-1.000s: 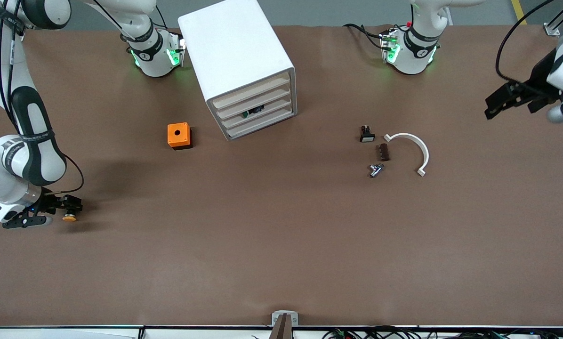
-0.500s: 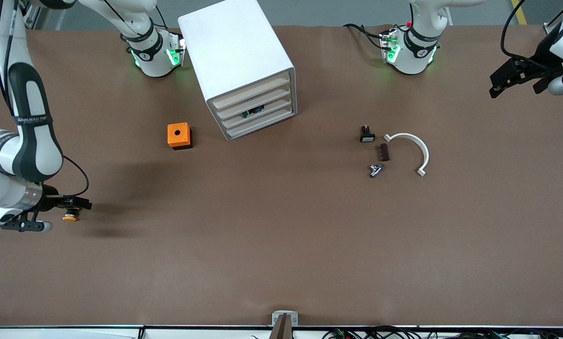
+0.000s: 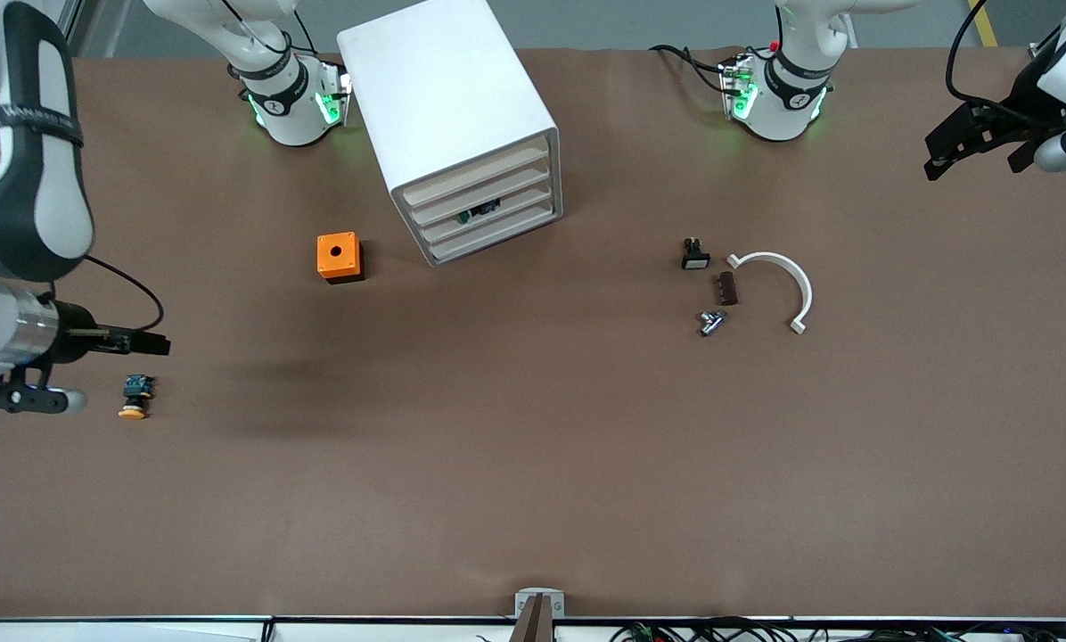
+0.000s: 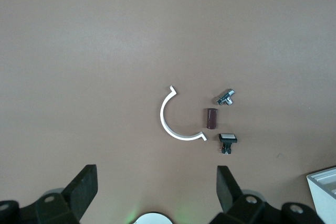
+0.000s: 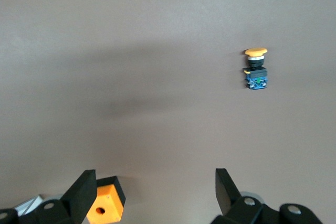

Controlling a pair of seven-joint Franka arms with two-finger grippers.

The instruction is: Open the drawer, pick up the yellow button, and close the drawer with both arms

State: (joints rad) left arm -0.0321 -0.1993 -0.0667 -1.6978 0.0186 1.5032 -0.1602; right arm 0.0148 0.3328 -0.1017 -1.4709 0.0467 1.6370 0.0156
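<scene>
The button (image 3: 135, 398), yellow-orange cap on a dark blue body, lies on its side on the table at the right arm's end, nearer the front camera than the orange box. It also shows in the right wrist view as the button (image 5: 255, 66). My right gripper (image 3: 154, 343) hangs open and empty above the table beside the button, which is not between its fingers (image 5: 84, 192). The white drawer cabinet (image 3: 479, 209) has all drawers shut. My left gripper (image 3: 943, 153) is raised over the left arm's end of the table, open and empty (image 4: 156, 192).
An orange box with a hole (image 3: 337, 257) stands beside the cabinet. Toward the left arm's end lie a black-and-white small part (image 3: 695, 254), a brown piece (image 3: 727, 288), a metal piece (image 3: 711, 321) and a white arc (image 3: 783, 281).
My right gripper has lifted off the button, which stays on the table. My left gripper has drawn back a little toward the robots' side.
</scene>
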